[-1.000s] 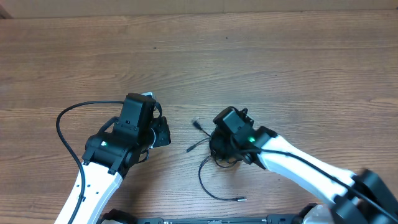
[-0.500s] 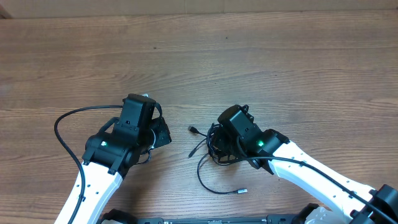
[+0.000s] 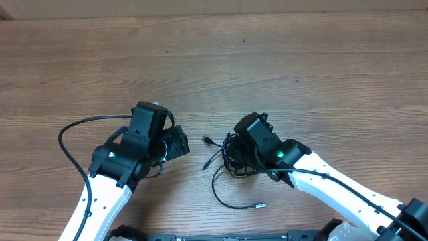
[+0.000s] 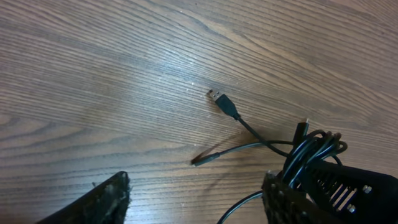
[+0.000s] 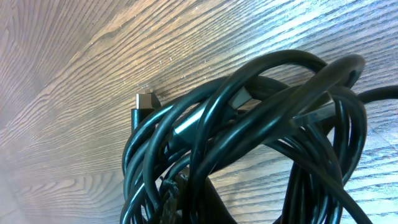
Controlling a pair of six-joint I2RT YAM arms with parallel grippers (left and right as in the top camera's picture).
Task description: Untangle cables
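The cables (image 3: pixel 229 158) lie as a tangled black bundle in the table's middle. Loose ends run off it: a silver-tipped plug (image 3: pixel 207 140), a second end (image 3: pixel 204 166) and a long strand ending near the front (image 3: pixel 260 205). My right gripper (image 5: pixel 186 202) is shut on the cables (image 5: pixel 249 118), whose loops fill the right wrist view around a silver plug (image 5: pixel 144 99). My left gripper (image 4: pixel 196 205) stands open with bare wood between its fingers (image 4: pixel 109 199). It sits just left of the bundle (image 4: pixel 314 149), short of the plug (image 4: pixel 217 98).
A thicker black wire (image 3: pixel 63 134) loops through the air beside the left arm (image 3: pixel 117 164). The right arm (image 3: pixel 321 181) reaches in from the lower right. Wood tabletop (image 3: pixel 267 60) stretches behind both arms.
The left gripper's jaws have spread open. The right gripper rose slightly a second ago, then held still.
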